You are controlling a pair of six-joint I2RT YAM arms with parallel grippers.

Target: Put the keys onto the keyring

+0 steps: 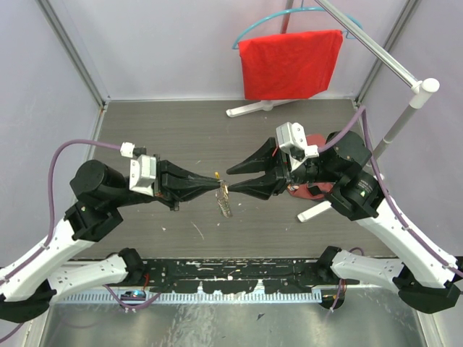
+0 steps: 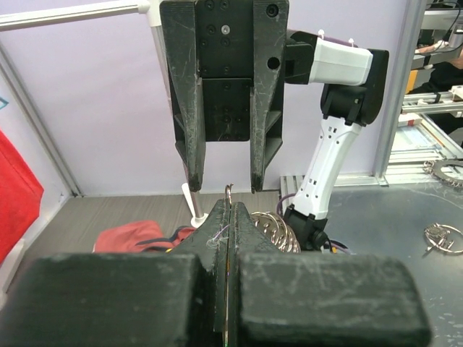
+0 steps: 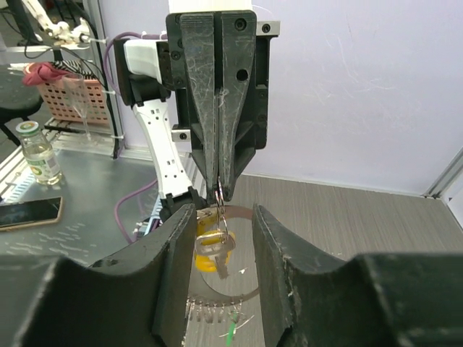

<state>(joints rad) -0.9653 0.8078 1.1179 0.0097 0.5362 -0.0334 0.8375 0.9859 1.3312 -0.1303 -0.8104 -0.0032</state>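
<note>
Well, top view first: the left gripper [image 1: 215, 182] was clamped shut on the upper end of the keyring [image 1: 224, 201], letting it dangle above the table [image 1: 304, 224], presumably to present it to the other arm. The right gripper [image 1: 229, 182] faced it nose to nose, jaws partly apart, touching nothing I could make out.

Left wrist view: its own fingers [image 2: 210, 238] were pressed together, a sliver of wire poking out.

Right wrist view: its own fingers [image 3: 173, 267] stood parted and empty, framing the ring. What looked like one of the keys [image 3: 221, 262] hung by the yellow section [image 3: 206, 242]. Whether it was threaded, I couldn't tell.
</note>
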